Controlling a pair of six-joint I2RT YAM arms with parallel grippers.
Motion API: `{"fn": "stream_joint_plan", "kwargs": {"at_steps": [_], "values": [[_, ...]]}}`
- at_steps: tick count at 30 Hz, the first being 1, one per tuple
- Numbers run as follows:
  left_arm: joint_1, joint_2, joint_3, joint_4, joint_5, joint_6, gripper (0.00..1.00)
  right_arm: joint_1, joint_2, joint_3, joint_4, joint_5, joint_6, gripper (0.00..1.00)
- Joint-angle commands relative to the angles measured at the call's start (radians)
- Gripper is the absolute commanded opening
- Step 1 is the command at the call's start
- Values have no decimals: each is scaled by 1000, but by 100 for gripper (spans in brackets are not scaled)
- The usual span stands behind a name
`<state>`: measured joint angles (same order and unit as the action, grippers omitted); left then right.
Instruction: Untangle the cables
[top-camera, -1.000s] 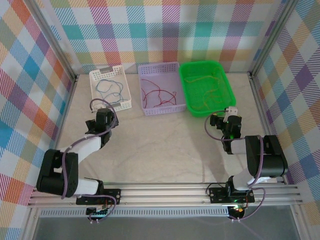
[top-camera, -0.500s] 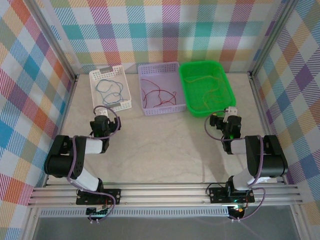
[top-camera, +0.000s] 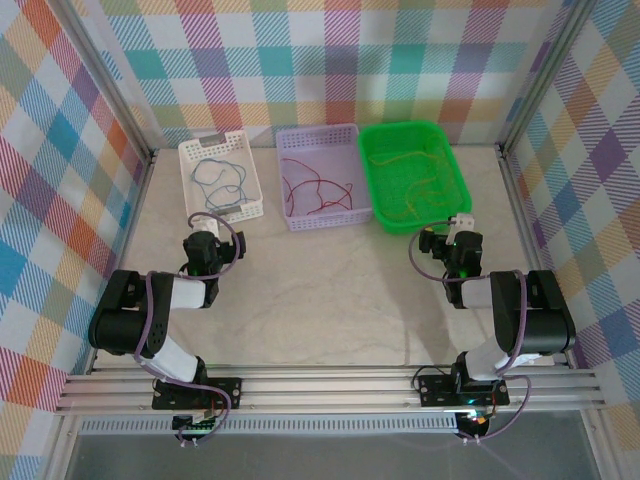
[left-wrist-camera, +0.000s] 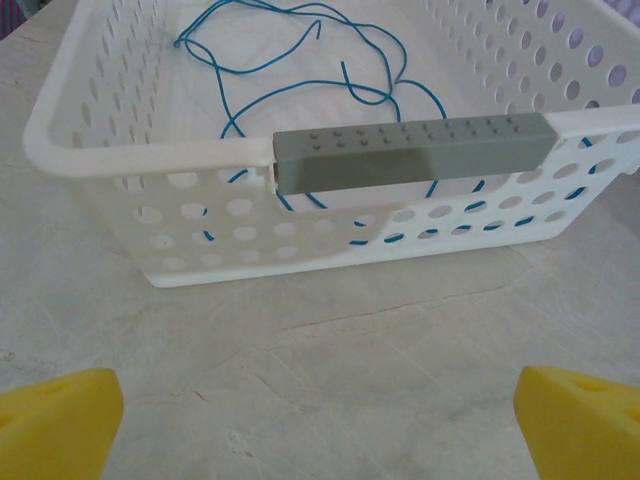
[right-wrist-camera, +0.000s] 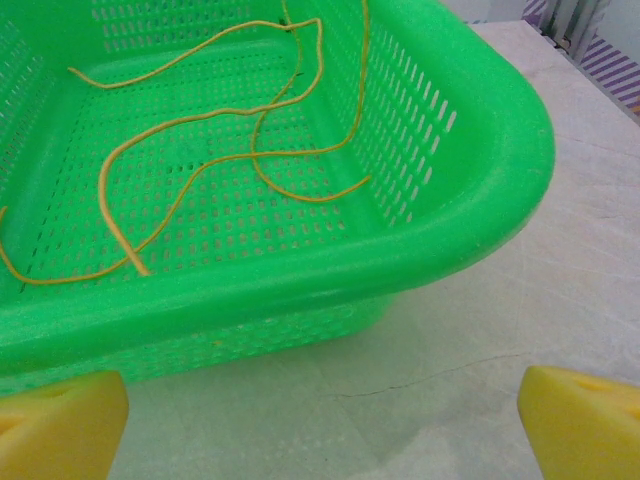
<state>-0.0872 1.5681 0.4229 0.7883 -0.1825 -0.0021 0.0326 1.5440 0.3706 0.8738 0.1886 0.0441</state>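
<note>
The cables are lying apart, one colour per basket, none crossing another.

- The blue cable is lying in loose loops in the white basket, straight ahead of the left gripper and beyond the basket's near wall.
- The yellow cable is curling over the floor of the green basket, ahead and slightly left of the right gripper.
- The red cable is sitting in the purple basket between the other two, ahead and inward of both grippers.

The left arm is nearer the blue cable and the right arm is nearer the yellow. Each basket's long axis is running away from the grippers, and the wires are wandering mostly along it. Any reach would be going forward and over the near rim, then down.

**Materials**
- All three wires are very thin, limp and hair-like, so they are looking hard to pinch.
- The white basket is rigid plastic with round holes and a grey handle strip on its near rim.
- The green basket has a fine slotted mesh and a thick rounded lip.
- The table is pale, marble-patterned and smooth.

**Grippers**
- Both grippers are standing wide open and gripping nothing.
- Both are hovering low over the table just short of their baskets, with the yellow foam fingertips showing at the lower corners of each wrist view.

With the colours separated like this, the task is looking essentially finished.
</note>
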Motion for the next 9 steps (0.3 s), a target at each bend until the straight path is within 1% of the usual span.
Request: {"fn": "stream_joint_plan", "kwargs": {"at_steps": [1,9], "values": [[4,-6,-10,32,12,17,100,-1,-12,9,15,-17,9,100],[13,-4,-6,24,51,23,100,-2,-12,10,16,-16,10,100]]}}
